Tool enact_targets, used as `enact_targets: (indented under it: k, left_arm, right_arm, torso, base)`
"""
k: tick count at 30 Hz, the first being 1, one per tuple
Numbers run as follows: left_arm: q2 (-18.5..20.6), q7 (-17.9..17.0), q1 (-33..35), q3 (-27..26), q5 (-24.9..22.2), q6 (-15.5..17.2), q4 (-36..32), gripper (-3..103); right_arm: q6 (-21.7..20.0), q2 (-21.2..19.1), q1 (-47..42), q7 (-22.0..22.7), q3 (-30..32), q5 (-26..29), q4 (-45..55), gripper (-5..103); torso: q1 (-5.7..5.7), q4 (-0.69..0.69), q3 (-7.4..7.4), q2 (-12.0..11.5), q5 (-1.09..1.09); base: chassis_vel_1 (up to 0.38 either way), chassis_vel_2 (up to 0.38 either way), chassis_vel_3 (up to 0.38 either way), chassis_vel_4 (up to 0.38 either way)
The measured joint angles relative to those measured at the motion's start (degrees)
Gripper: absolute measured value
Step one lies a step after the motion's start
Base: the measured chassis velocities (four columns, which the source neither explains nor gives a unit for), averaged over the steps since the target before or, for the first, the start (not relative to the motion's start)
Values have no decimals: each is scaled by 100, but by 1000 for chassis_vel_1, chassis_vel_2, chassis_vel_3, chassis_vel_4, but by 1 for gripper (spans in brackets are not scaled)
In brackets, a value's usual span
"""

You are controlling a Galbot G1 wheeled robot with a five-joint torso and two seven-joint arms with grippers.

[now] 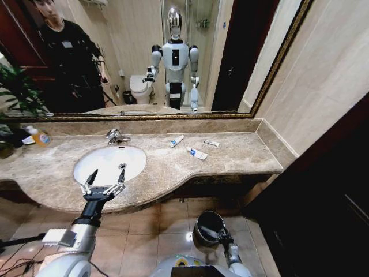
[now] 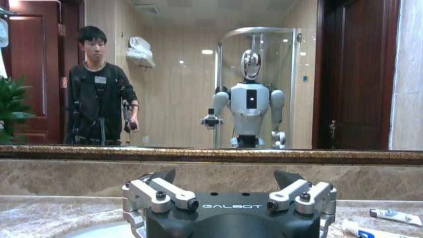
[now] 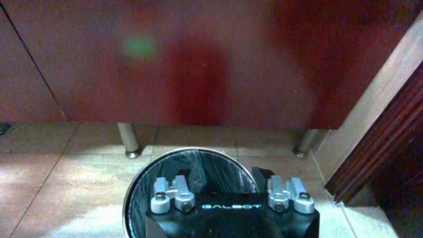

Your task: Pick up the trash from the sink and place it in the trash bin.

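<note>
The white oval sink [image 1: 106,167] sits in the marble counter, and its bowl looks bare. My left gripper [image 1: 104,180] hovers open over the sink's front rim with nothing between its fingers [image 2: 160,177]. The trash I see is three small white tubes on the counter right of the sink: one [image 1: 176,141] near the back, one [image 1: 198,153] in front of it, and one [image 1: 211,143] farther right. Two tubes [image 2: 395,215] appear in the left wrist view. The trash bin [image 1: 206,222] [image 3: 142,181] stands on the floor below. My right gripper [image 1: 222,235] [image 3: 228,173] hangs open just above it.
A chrome faucet [image 1: 115,137] stands behind the sink. A bottle of orange liquid [image 1: 39,137] and a plant [image 1: 14,92] are at the counter's far left. A mirror [image 1: 173,57] backs the counter. Red-brown cabinet fronts [image 3: 198,64] and a metal leg [image 3: 129,141] stand behind the bin.
</note>
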Motion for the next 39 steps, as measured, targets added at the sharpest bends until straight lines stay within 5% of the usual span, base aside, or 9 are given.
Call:
enact_targets:
  k: [1, 4, 6, 12, 27, 39]
  left_arm:
    - [0, 0, 0, 0, 0, 0, 0, 100]
    - [0, 0, 0, 0, 0, 0, 0, 100]
    - [0, 0, 0, 0, 0, 0, 0, 100]
    - [0, 0, 0, 0, 0, 0, 0, 100]
    - [0, 0, 0, 0, 0, 0, 0, 100]
    - [0, 0, 0, 0, 0, 0, 0, 100]
  right_arm:
    - [0, 0, 0, 0, 0, 0, 0, 55]
    - [10, 4, -39, 5, -8, 5, 51, 77]
    - [10, 5, -59, 2, -9, 6, 83, 77]
    - [-5, -41, -170, -7, -13, 15, 323, 99]
    - [-89, -570, -1115, 240, -3, 112, 2209, 100]
    - [-244, -811, -2360, 134, 214, -240, 5167, 100]
  torso:
    - [0, 0, 0, 0, 0]
    - [0, 0, 0, 0, 0]
    - [0, 0, 0, 0, 0]
    - [0, 0, 0, 0, 0]
    - [0, 0, 0, 0, 0]
    - [0, 0, 0, 0, 0]
  base:
    - [0, 0, 0, 0]
    - [0, 0, 0, 0]
    - [0, 0, 0, 0]
    - [0, 0, 0, 0]
    - [0, 0, 0, 0]
    - [0, 0, 0, 0]
